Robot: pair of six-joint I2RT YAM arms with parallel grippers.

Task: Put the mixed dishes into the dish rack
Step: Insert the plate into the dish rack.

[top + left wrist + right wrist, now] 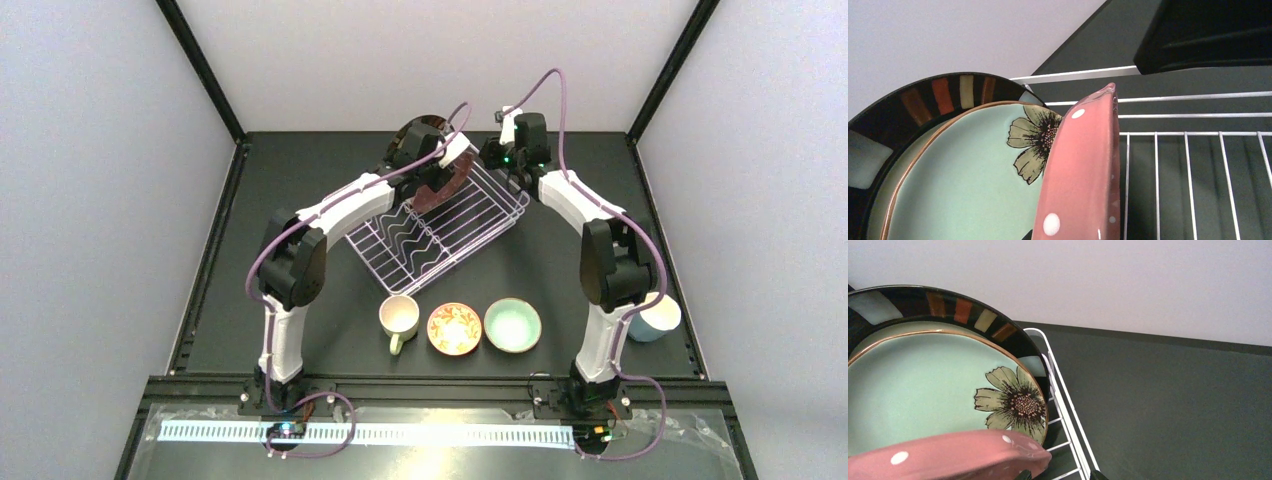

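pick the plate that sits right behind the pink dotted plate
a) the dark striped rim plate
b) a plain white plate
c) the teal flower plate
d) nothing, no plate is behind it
c: in the left wrist view the teal flower plate lies directly behind the pink dotted plate, and the striped rim plate comes behind the teal one.

Three plates, striped-rim, teal flower, pink dotted, two mugs, cream, blue, two bowls, red-orange, mint, one dish rack
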